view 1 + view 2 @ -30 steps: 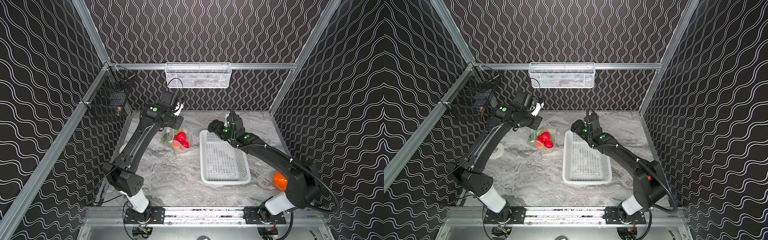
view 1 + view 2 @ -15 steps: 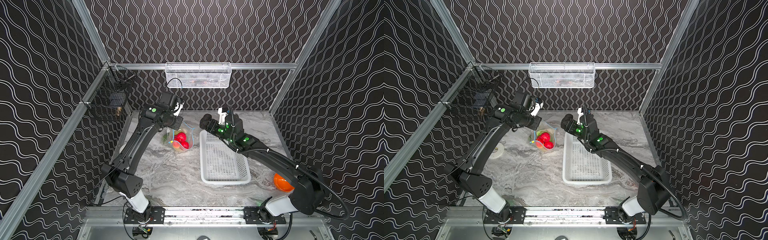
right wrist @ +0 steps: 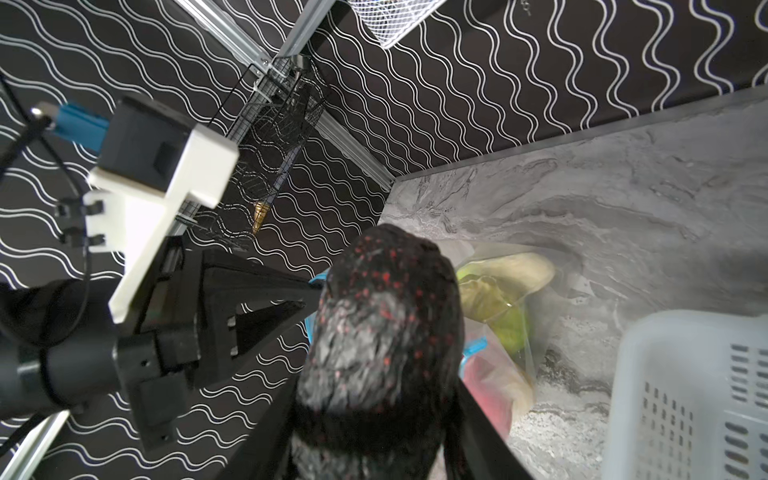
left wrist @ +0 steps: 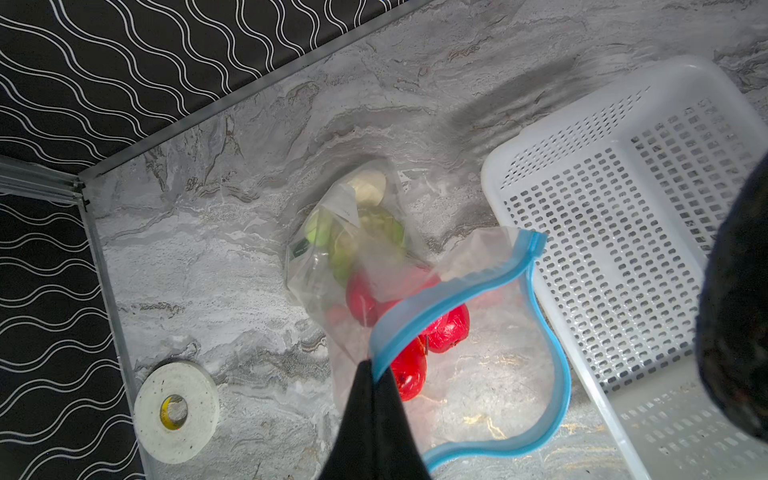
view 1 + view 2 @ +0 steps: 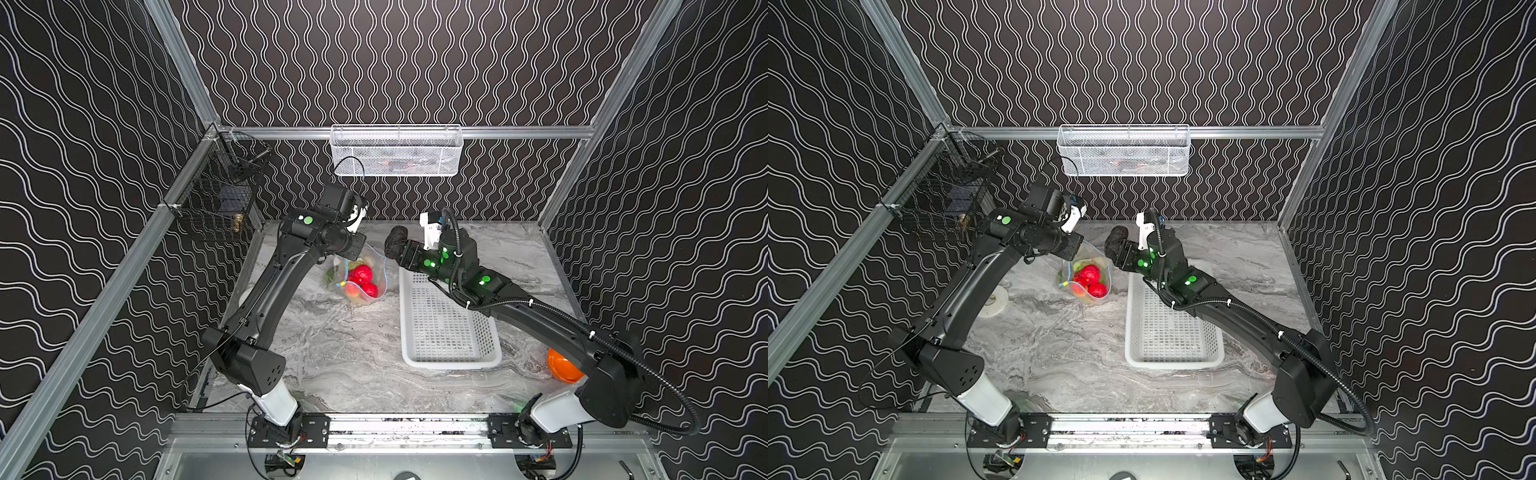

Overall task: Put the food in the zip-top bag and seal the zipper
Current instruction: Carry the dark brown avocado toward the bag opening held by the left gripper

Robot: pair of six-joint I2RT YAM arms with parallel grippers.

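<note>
My left gripper point(image 4: 372, 371) is pinched closed on the zipper point(image 4: 453, 296), holding the zip-top bag point(image 4: 328, 266) open near the far edge of the bench, just beside the white basket point(image 4: 582, 118). My right gripper point(image 5: 407, 254) grips the dark food piece point(image 5: 394, 242) near the mouth. I think next I must bring it over the opening and release
</note>
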